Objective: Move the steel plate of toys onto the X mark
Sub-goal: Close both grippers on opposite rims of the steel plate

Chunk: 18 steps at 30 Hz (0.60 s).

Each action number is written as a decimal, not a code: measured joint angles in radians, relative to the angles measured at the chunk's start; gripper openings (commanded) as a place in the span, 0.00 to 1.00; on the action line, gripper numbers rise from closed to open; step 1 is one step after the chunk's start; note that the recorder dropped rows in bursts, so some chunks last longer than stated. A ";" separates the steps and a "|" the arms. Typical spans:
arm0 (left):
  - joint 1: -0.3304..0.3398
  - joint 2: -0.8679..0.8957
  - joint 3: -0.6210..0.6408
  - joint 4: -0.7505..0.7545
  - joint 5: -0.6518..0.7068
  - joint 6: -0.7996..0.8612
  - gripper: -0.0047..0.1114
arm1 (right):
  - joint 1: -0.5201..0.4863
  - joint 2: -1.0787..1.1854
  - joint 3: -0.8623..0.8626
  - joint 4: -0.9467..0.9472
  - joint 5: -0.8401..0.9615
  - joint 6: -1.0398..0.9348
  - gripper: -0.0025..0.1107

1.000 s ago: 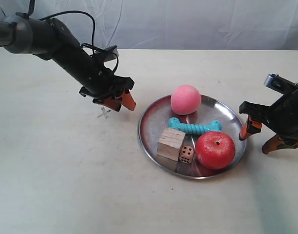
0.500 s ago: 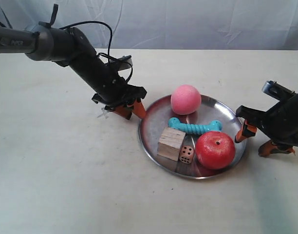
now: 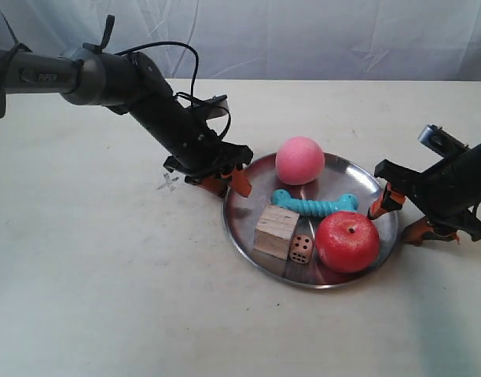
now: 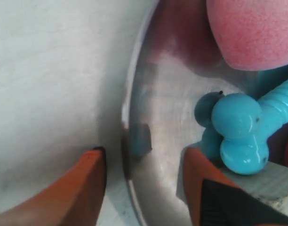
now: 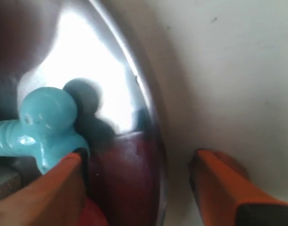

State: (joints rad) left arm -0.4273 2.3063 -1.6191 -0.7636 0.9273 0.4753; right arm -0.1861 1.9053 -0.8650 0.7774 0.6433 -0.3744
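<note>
The steel plate lies on the table and holds a pink ball, a teal bone, a red apple, a wooden cube and a die. The X mark is on the table just left of the plate. My left gripper is open and straddles the plate's left rim, one finger outside and one inside near the bone. My right gripper is open astride the right rim, beside the bone's other end.
A pale cloth backdrop hangs behind the off-white table. The left arm's dark body slants over the table's back left, with a cable looping above it.
The left arm swung right from above the X mark and lowered its open fingers over the plate's left rim. The right gripper slid left onto the right rim. The plate has not moved.
</note>
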 measured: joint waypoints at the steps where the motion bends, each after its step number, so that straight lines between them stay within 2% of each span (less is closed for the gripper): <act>1: -0.003 0.001 -0.002 -0.005 0.000 0.000 0.47 | 0.000 0.005 -0.002 0.007 0.002 -0.002 0.57; 5: -0.017 0.004 -0.002 -0.017 0.000 0.000 0.47 | -0.001 0.028 -0.011 0.071 0.016 -0.051 0.57; 8: -0.018 0.004 -0.002 -0.019 0.000 0.000 0.47 | -0.001 0.039 -0.013 0.119 0.023 -0.099 0.52; 11: -0.018 0.004 -0.002 -0.021 0.000 -0.005 0.45 | 0.010 0.049 -0.014 0.141 0.021 -0.146 0.41; 14: -0.013 0.004 -0.004 -0.002 0.000 -0.007 0.42 | 0.024 0.064 -0.017 0.164 0.001 -0.167 0.26; 18: -0.007 0.004 -0.004 0.014 -0.003 -0.009 0.26 | 0.037 0.085 -0.019 0.196 -0.004 -0.181 0.01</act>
State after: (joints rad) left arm -0.4343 2.3098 -1.6234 -0.7492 0.9247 0.4663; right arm -0.1490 1.9903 -0.8844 0.9739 0.6395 -0.5553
